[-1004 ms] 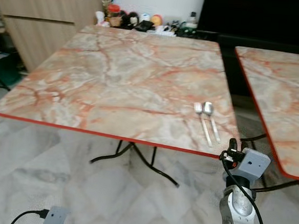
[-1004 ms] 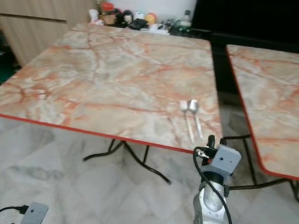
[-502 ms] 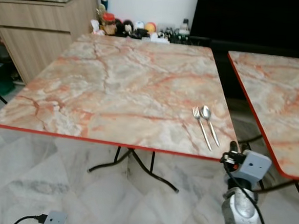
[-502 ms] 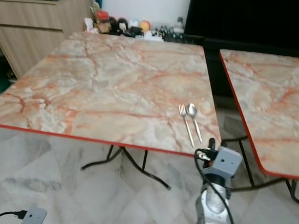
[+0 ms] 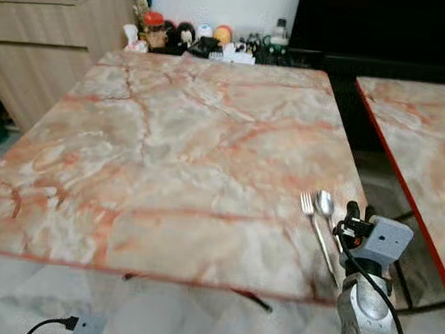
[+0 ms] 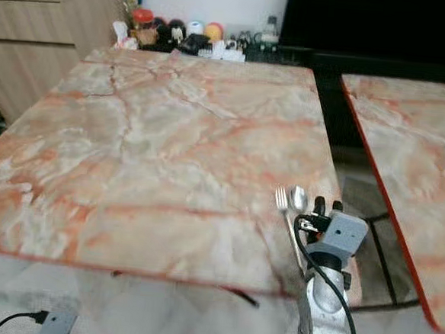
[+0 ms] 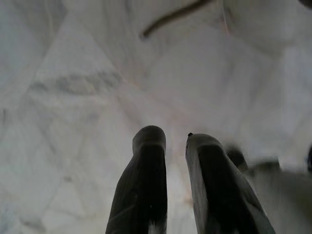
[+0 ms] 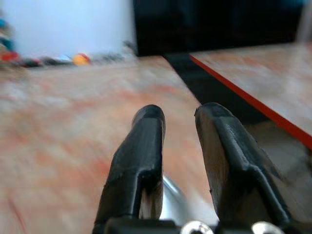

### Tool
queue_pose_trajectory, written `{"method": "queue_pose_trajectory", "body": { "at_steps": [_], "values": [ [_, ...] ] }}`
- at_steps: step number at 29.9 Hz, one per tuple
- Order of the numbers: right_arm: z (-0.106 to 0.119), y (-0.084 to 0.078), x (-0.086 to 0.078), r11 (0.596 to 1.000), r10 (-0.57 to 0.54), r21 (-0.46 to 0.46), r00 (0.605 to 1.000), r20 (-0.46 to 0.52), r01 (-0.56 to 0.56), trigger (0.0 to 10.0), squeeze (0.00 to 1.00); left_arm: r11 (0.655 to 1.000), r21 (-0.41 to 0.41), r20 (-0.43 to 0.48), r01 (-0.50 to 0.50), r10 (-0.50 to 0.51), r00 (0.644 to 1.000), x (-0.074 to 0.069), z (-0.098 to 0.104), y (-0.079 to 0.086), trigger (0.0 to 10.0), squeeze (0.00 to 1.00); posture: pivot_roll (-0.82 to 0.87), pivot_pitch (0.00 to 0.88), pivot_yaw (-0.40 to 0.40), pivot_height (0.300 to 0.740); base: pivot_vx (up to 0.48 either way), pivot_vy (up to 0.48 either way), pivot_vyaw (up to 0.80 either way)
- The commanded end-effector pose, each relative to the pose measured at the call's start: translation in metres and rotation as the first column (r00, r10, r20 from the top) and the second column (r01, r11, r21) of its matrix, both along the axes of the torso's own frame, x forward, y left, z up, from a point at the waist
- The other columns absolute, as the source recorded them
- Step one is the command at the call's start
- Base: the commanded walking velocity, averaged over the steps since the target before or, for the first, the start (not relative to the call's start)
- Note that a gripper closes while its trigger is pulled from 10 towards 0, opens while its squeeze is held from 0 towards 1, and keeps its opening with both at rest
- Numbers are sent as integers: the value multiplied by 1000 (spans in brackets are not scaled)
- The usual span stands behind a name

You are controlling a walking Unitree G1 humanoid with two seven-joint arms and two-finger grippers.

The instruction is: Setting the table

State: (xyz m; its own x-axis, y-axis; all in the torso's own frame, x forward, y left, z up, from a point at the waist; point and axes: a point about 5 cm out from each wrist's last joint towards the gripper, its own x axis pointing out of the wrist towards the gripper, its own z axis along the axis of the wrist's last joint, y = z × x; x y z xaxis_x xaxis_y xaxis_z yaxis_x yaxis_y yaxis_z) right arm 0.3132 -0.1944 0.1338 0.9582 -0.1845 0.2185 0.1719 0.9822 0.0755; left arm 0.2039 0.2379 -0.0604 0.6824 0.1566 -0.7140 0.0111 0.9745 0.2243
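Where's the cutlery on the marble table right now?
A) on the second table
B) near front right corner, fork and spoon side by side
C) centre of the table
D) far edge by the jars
B: the fork and spoon lie side by side near the marble table's front right corner, just ahead of the right hand.

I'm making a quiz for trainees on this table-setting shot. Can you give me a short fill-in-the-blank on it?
1. Beside the fork lies a ____.
2. Both lie near the table's ____ corner on the robot's right.
3. The table's edge is coloured ____.
4. The right claw is raised by the cutlery; the left claw points at the ____.

Missing words: spoon; near; red; floor
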Motion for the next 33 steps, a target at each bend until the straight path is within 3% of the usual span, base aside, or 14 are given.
{"method": "queue_pose_trajectory", "body": {
  "at_steps": [1, 4, 5, 11, 20, 23, 24, 25, 28, 33],
  "values": [
    [-3, 9, -3, 999, 47, 2, 999, -21, -47, 10000, 0, 1000, 6, -45, -21, 21, 999, -15, -6, 7, 10000, 0, 1, 121, 10, 740, 0, 0, 0],
    [-5, 11, -10, 997, 69, -13, 997, -33, -70, 10000, 0, 1000, 10, -46, -20, 20, 999, -16, -7, 7, 10000, 0, 1, 118, 7, 740, 0, 0, 0],
    [-6, 12, -18, 996, 88, -14, 995, -36, -89, 10000, 1000, 1000, 12, -50, -18, 18, 999, -16, -7, 7, 10000, 0, 1, 115, 5, 740, 0, 0, 0],
    [-8, 12, -43, 995, 86, -42, 995, -56, -88, 10000, 1000, 1000, 17, -50, -12, 13, 999, -17, -7, 8, 10000, 0, -11, 94, 7, 740, 0, 0, 0],
    [0, 11, -67, 996, 58, -68, 992, -112, -66, 10000, 1000, 1000, 19, -56, -3, 4, 998, -16, -7, 8, 10000, 0, -21, 84, 1, 740, 0, 0, 0],
    [-1, 12, -77, 993, 59, -89, 971, -231, -82, 10000, 1000, 1000, 21, -60, 7, -6, 998, -15, -7, 6, 10000, 0, -22, 96, -3, 740, 0, 0, 0],
    [-1, 13, -78, 993, 70, -78, 970, -233, -90, 10000, 780, 1000, 20, -61, 12, -11, 998, -14, -7, 6, 10000, 0, -27, 110, -5, 740, 0, 0, 0],
    [1, 15, -77, 992, 104, -49, 964, -245, -120, 10000, 0, 999, 21, -62, 29, -28, 998, -13, -6, 5, 10000, 0, -31, 120, -4, 740, 0, 0, 0],
    [2, 11, -74, 988, 97, -89, 952, -292, -127, 10000, 0, 999, 20, -63, 32, -31, 998, -13, -7, 4, 10000, 0, -34, 127, -3, 740, 0, 0, 0],
    [-5, -3, -66, 990, 89, -65, 908, -409, -126, 10000, 0, 999, 17, -67, 43, -42, 997, -13, -7, 2, 10000, 0, -30, 137, -2, 740, 0, 0, 0]
  ]
}}
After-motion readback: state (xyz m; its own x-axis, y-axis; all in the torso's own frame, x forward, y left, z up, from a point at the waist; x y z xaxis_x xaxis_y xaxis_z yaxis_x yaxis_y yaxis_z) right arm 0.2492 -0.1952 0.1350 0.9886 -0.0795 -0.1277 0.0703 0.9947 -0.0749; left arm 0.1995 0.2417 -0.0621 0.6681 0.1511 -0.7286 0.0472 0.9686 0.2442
